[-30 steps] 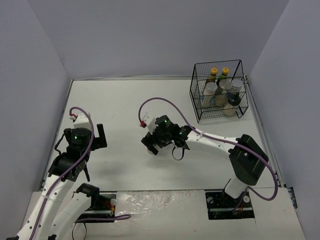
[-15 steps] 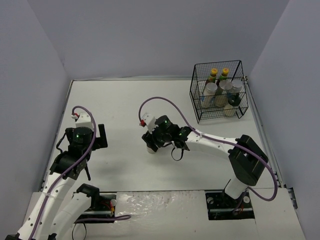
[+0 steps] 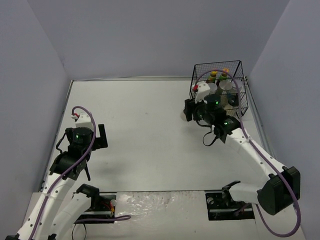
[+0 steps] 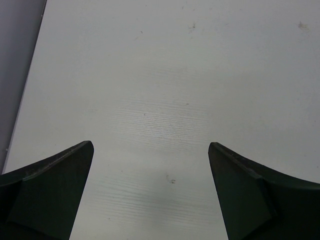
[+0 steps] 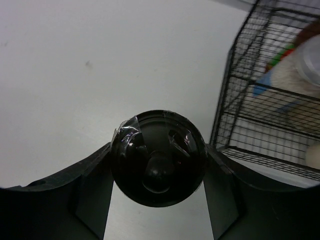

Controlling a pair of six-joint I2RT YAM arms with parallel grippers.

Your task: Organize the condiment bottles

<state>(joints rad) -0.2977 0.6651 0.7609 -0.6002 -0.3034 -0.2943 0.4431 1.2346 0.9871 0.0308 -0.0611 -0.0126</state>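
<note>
A clear shaker with a round black cap fills the right wrist view, and my right gripper is shut on it, one finger on each side. Seen from above, that gripper hovers just left of the black wire basket. The shaker's body is partly hidden under the hand. Inside the basket stand two dark bottles with yellow caps and silver-lidded jars, partly covered by the arm. A pale jar shows through the basket wires. My left gripper is open over bare table.
The basket sits in the far right corner, close to the right wall. The left arm rests near the left edge of the white table. Grey walls close in three sides.
My right gripper closed on the black-capped shaker at the table's middle. It then carried the shaker right and away from me, up to the basket. The left arm stayed put.
</note>
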